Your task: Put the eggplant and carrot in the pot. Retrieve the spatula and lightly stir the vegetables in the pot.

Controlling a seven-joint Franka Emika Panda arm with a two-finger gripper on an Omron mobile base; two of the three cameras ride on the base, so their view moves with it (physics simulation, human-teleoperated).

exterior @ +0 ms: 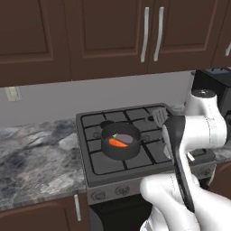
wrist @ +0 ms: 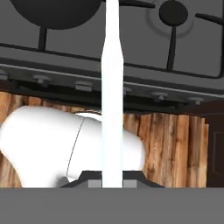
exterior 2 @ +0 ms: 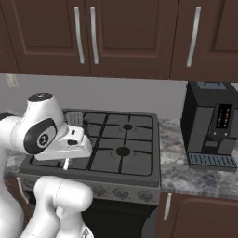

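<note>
The dark grey pot (exterior: 109, 152) stands on the stove's front left burner, with the orange carrot (exterior: 117, 143) and the purple eggplant (exterior: 126, 138) lying side by side inside it. My gripper (wrist: 112, 181) is shut on the near end of the spatula's white handle (wrist: 112, 87). The handle runs away from the hand over the stove's front edge, just right of the pot (wrist: 57, 13). The spatula's slotted grey head (exterior: 159, 116) hovers above the stove to the right of the pot and behind it. That head (exterior 2: 74, 119) also peeks out past my arm in the right base view.
The black gas stove (exterior 2: 125, 153) has raised grates and a row of knobs along its front. A black coffee machine (exterior 2: 211, 125) stands on the marble counter to its right. More counter (exterior: 36, 153) stretches left. Dark wood cabinets (exterior: 108, 36) hang above.
</note>
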